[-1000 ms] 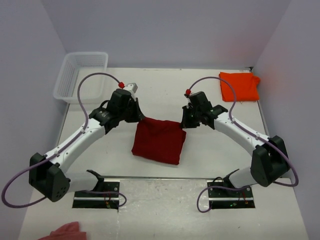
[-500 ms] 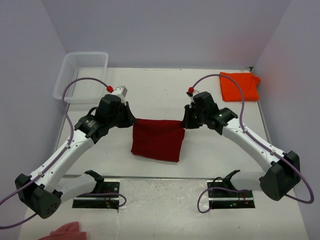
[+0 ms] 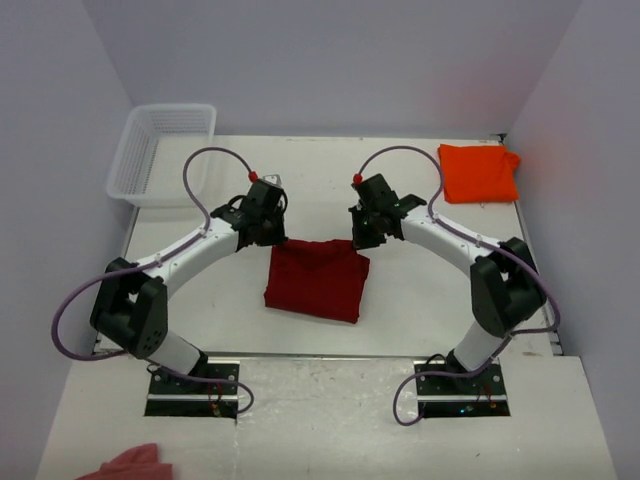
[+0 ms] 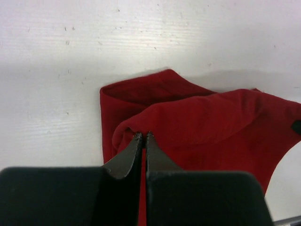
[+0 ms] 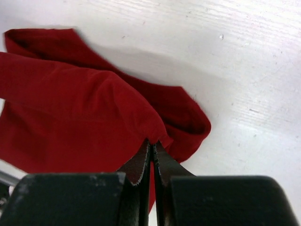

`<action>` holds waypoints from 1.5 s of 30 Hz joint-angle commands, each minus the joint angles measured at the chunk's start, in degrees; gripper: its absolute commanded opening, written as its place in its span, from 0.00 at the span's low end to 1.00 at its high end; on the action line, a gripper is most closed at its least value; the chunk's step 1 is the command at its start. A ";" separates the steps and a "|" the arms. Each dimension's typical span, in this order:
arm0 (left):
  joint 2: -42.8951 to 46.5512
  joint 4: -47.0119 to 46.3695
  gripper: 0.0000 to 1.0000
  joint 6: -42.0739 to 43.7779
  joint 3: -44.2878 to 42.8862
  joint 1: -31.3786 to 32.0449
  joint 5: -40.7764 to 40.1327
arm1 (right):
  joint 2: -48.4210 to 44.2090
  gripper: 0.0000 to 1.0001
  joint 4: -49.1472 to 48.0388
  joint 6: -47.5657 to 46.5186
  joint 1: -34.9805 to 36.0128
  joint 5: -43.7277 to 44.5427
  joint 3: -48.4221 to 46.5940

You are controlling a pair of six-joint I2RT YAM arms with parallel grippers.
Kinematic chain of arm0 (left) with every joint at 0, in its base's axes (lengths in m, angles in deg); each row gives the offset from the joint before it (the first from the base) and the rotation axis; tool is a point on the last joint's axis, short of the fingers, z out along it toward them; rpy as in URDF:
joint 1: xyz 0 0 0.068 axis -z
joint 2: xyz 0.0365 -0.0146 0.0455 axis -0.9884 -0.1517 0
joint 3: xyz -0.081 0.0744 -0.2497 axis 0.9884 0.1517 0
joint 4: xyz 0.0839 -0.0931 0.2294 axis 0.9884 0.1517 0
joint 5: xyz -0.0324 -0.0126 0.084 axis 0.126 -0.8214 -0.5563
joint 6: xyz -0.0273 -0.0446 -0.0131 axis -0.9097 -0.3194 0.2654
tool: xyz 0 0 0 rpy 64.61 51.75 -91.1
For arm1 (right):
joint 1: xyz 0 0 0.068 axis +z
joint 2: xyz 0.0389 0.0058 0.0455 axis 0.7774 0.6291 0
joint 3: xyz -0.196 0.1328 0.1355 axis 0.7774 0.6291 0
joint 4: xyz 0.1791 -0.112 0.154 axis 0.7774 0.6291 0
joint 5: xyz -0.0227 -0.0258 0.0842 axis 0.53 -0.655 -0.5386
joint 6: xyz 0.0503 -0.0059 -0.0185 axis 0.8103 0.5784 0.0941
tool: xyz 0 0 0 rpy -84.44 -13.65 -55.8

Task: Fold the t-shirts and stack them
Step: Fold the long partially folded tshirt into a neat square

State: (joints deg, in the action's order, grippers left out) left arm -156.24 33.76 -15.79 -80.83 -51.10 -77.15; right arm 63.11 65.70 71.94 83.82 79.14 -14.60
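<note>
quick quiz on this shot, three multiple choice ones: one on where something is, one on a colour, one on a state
1. Where does the orange t-shirt lie on the table?
A) near left corner
B) far right corner
C) on top of the other shirt

2. What colour is the middle t-shirt?
A) dark red
B) blue
C) white

3. How do the left claw and the right claw stand?
A) both shut on the middle t-shirt's far corners
B) both open above it
C) only the left one shut

Answers:
1 B, the top view shows it flat in the far right corner.
2 A, every view shows crimson cloth.
3 A, each wrist view shows the fingertips pinched together on a fold of the cloth.
</note>
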 commanded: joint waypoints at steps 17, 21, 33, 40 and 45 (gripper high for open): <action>-18.14 -9.83 0.00 4.50 -9.08 -5.03 -3.97 | 10.33 0.00 -0.26 5.11 -3.17 10.86 -2.62; -19.99 -10.53 0.00 4.94 -8.56 -6.26 -3.98 | 10.33 0.00 -0.08 5.46 -3.18 11.83 -1.74; -19.82 -10.01 0.00 6.09 -8.91 -6.62 -8.37 | 12.26 0.00 -0.52 7.22 -3.27 13.41 0.11; -20.08 -9.92 0.00 6.09 -8.29 -6.88 -8.81 | 13.76 0.00 0.36 8.62 -3.79 14.55 0.19; -20.08 -10.18 0.00 6.18 -8.20 -7.41 -8.55 | 14.46 0.00 0.62 8.80 -4.49 15.26 0.19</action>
State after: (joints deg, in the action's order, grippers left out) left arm -177.26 24.86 -12.33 -87.80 -56.48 -80.26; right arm 75.90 63.56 80.57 80.86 88.82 -15.13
